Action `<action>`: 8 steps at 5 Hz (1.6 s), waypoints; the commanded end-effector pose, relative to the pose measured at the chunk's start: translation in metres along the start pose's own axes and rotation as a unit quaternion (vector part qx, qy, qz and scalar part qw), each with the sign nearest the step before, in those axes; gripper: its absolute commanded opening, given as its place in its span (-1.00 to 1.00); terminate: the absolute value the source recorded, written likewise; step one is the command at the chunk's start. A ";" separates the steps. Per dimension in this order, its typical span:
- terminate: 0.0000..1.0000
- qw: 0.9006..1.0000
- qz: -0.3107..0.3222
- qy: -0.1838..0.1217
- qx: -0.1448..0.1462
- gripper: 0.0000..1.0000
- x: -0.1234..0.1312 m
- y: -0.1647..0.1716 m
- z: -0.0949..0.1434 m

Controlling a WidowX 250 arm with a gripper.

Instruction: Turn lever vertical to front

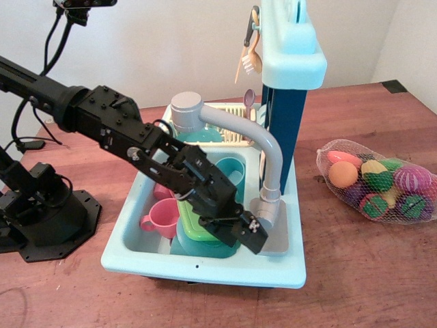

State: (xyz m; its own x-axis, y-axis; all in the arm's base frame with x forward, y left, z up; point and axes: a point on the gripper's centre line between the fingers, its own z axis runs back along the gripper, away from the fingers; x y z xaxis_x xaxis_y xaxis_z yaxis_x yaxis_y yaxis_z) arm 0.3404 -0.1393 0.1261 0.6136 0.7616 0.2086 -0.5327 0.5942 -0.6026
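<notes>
The toy faucet stands on the right rim of the light-blue sink (205, 268). Its long curved grey spout (235, 126) ends in a round head over the back of the basin. The lever (263, 210), a short light-grey stub, sticks out from the blocky grey base (276, 236) and leans toward the front left. My black gripper (250, 234) reaches in from the left, low over the basin. Its tip is right against the lever's lower left side. The jaws look close together, but I cannot tell whether they hold the lever.
The basin holds a pink cup (162, 217), a green cutting board (193, 217) under my arm and a teal bowl (231, 171). A blue tower (283, 116) with hanging utensils (251, 51) stands behind the faucet. A net bag of toy fruit (379, 183) lies to the right. The arm's base (41, 212) is at the left.
</notes>
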 end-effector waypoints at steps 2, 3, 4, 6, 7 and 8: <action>-1.00 1.000 -0.001 -0.010 0.020 1.00 -0.023 0.024 0.080; -1.00 1.000 -0.011 -0.008 0.015 1.00 -0.028 0.030 0.088; -1.00 1.000 -0.011 -0.008 0.015 1.00 -0.028 0.030 0.088; -1.00 1.000 -0.011 -0.008 0.015 1.00 -0.028 0.030 0.088; -1.00 1.000 -0.011 -0.008 0.015 1.00 -0.028 0.030 0.088; -1.00 1.000 -0.011 -0.008 0.015 1.00 -0.028 0.030 0.088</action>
State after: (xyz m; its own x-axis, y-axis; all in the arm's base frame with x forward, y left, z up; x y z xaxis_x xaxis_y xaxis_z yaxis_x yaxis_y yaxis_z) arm 0.2561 -0.1182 0.1657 0.6109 0.7592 0.2246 -0.5552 0.6130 -0.5621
